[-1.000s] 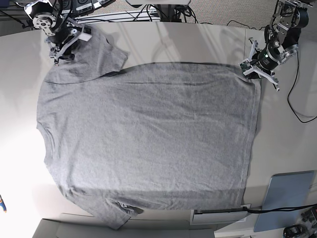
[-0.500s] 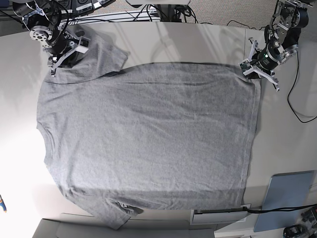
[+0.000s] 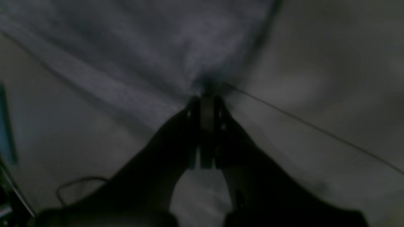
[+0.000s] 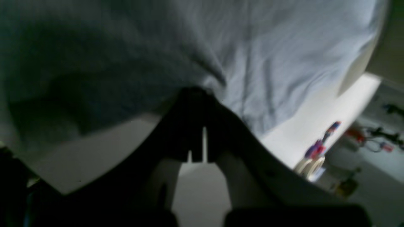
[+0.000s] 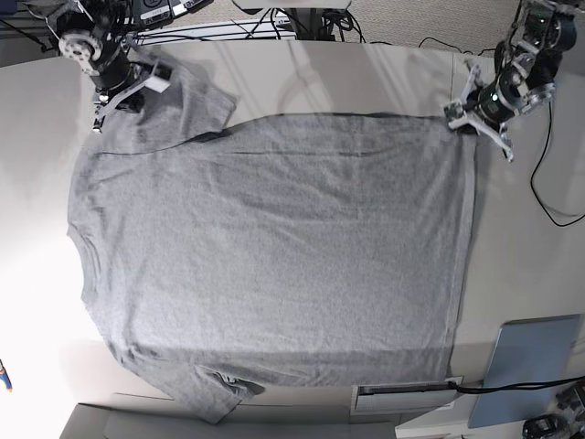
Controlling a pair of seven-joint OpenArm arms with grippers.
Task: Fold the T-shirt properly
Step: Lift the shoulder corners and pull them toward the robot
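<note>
The heather-grey T-shirt [image 5: 274,247] lies spread flat on the pale table [image 5: 366,82], plain face up, collar side at the left and hem at the right. My left gripper [image 5: 460,117] is at the far right hem corner. In the left wrist view the left gripper [image 3: 206,94] is shut on the T-shirt's [image 3: 157,47] cloth edge. My right gripper [image 5: 114,99] is at the far left sleeve. In the right wrist view the right gripper [image 4: 197,94] is shut with T-shirt [image 4: 268,56] cloth bunched over its tips. No lettering shows.
A blue-grey pad [image 5: 535,361] and a white box [image 5: 402,398] sit at the near right. A black cable [image 5: 548,197] loops at the right edge. A small coloured pen [image 5: 4,375] lies at the near left edge. The table's far edge is close behind both grippers.
My left gripper has pulled the hem corner slightly toward the far edge, and the right hem lies straighter. My right gripper has shifted a little at the sleeve.
</note>
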